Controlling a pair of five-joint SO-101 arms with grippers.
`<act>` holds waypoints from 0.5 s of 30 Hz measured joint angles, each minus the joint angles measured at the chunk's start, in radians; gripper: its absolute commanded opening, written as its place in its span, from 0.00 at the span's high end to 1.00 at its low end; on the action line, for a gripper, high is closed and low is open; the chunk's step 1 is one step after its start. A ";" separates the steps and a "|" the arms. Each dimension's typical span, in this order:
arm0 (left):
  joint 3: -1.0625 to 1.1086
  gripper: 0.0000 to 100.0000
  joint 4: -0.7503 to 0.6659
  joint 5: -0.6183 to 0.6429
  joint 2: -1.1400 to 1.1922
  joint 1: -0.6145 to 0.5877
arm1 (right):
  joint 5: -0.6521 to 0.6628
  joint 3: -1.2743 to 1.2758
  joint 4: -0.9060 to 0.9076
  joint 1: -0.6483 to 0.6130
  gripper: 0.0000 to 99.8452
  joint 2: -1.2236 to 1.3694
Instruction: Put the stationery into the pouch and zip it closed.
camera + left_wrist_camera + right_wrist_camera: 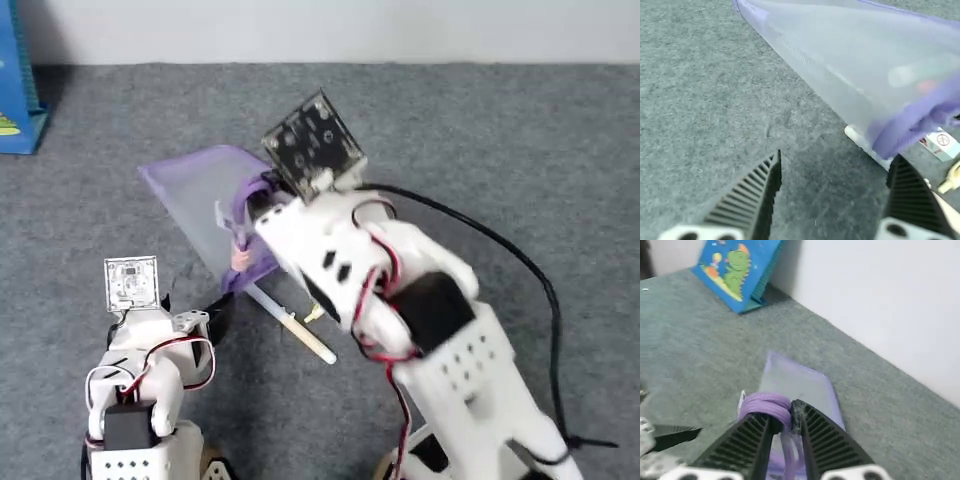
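A translucent purple pouch [200, 190] lies on the grey carpet, its near end raised. My right gripper [250, 215] is shut on the pouch's bunched purple rim [767, 405]. A white pen [295, 325] lies on the carpet, one end under the pouch's raised edge. Blurred pink and pale shapes [920, 80] show through the pouch's wall. My left gripper [215, 308] is low over the carpet just beside the pouch's near corner; its fingers [760, 195] stand wide open with nothing between them, and the pen's end [860, 140] lies ahead of them.
A blue picture book [15, 90] leans against the white wall at the far left. A small labelled piece [940, 142] and a cream bit [952, 180] lie by the pen. A black cable [520, 270] runs over the carpet right of the right arm.
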 measured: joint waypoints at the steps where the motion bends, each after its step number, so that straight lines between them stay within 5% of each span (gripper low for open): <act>1: 0.000 0.67 0.000 0.000 0.000 0.000 | 0.000 0.000 0.012 -0.009 0.99 -0.017; 15: 0.000 0.76 -0.044 0.000 0.000 0.002 | 0.000 0.000 0.130 -0.066 0.99 -0.103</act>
